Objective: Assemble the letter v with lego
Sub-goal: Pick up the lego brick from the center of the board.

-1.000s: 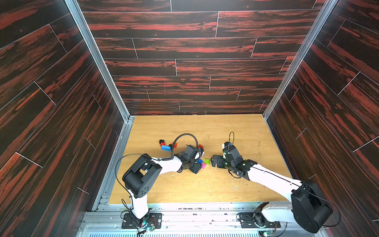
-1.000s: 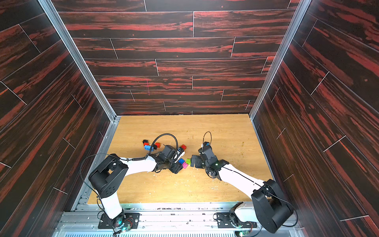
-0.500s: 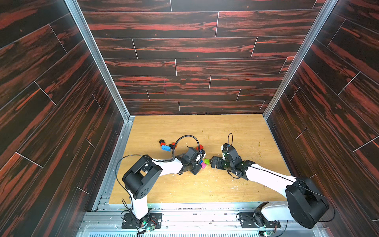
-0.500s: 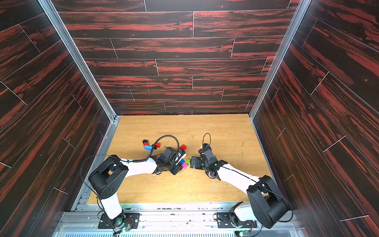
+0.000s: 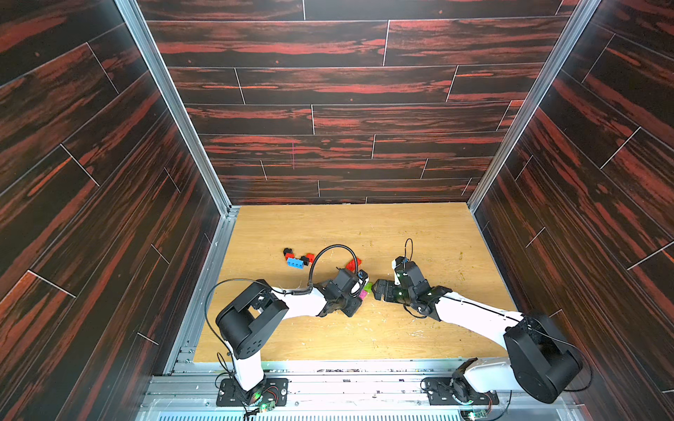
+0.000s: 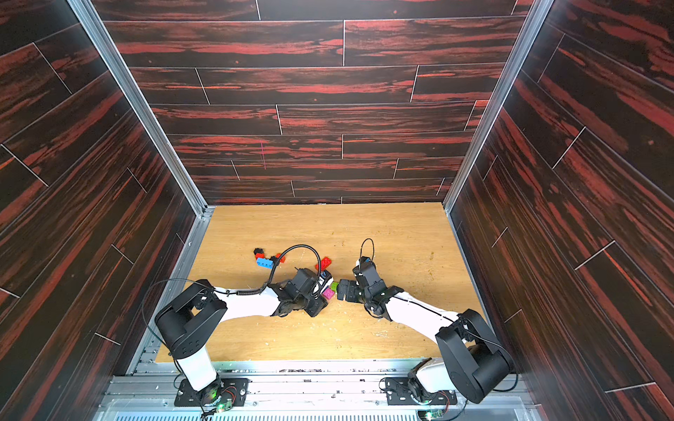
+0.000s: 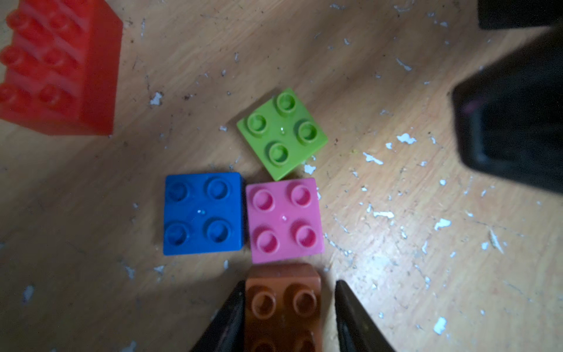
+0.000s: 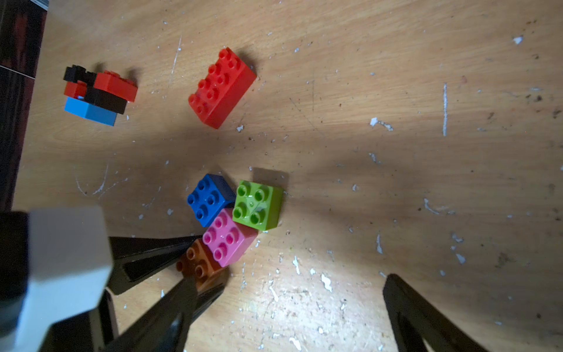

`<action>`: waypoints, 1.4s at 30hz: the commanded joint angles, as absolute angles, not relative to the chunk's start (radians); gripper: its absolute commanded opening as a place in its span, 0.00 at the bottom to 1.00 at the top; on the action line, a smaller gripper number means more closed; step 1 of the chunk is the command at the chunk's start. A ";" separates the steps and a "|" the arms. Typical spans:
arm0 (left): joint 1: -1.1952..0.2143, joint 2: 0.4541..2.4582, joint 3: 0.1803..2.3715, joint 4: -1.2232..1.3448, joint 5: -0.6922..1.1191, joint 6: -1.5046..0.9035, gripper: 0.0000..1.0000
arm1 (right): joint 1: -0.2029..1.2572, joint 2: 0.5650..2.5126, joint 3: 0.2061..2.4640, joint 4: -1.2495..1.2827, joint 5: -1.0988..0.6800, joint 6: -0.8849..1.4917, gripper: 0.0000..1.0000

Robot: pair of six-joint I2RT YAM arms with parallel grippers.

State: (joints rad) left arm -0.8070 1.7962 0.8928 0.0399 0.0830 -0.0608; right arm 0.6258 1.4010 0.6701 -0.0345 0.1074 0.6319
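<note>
Noted left gripper (image 7: 289, 283) jaws narrower than a second ago, loosely astride orange brick (image 7: 283, 301), gap on one side; just beside pink brick (image 7: 285, 219), blue brick (image 7: 202, 213) and green brick (image 7: 281, 132) adjoining; placement likely done, V barely begun; right gripper (image 5: 376, 291) nearer, jaws wide apart, empty.

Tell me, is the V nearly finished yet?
Not yet. The blue brick, pink brick and green brick sit bunched together, no clear V. The left jaws straddle the orange brick beside the pink one. The long red brick and a small pile of bricks lie apart, unused.
</note>
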 commanded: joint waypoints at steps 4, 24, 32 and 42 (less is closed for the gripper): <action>-0.819 1.779 0.805 -0.100 0.054 -0.110 0.51 | 0.619 1.407 0.660 -0.021 0.095 0.639 0.98; -0.818 1.776 0.819 -0.109 -0.002 -0.120 0.31 | 0.618 1.399 0.610 0.017 0.079 0.630 0.98; -0.812 1.759 0.914 -0.182 -0.038 -0.082 0.15 | 0.610 1.387 0.574 0.030 0.076 0.632 0.98; -0.737 1.695 0.971 -0.183 0.024 -0.076 0.13 | 0.608 1.373 0.527 0.065 0.062 0.615 0.98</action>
State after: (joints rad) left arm -0.7639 1.7473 0.9337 -0.1581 -0.0086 -0.0853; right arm 0.6151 1.3891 0.5411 0.0463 0.0772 0.6304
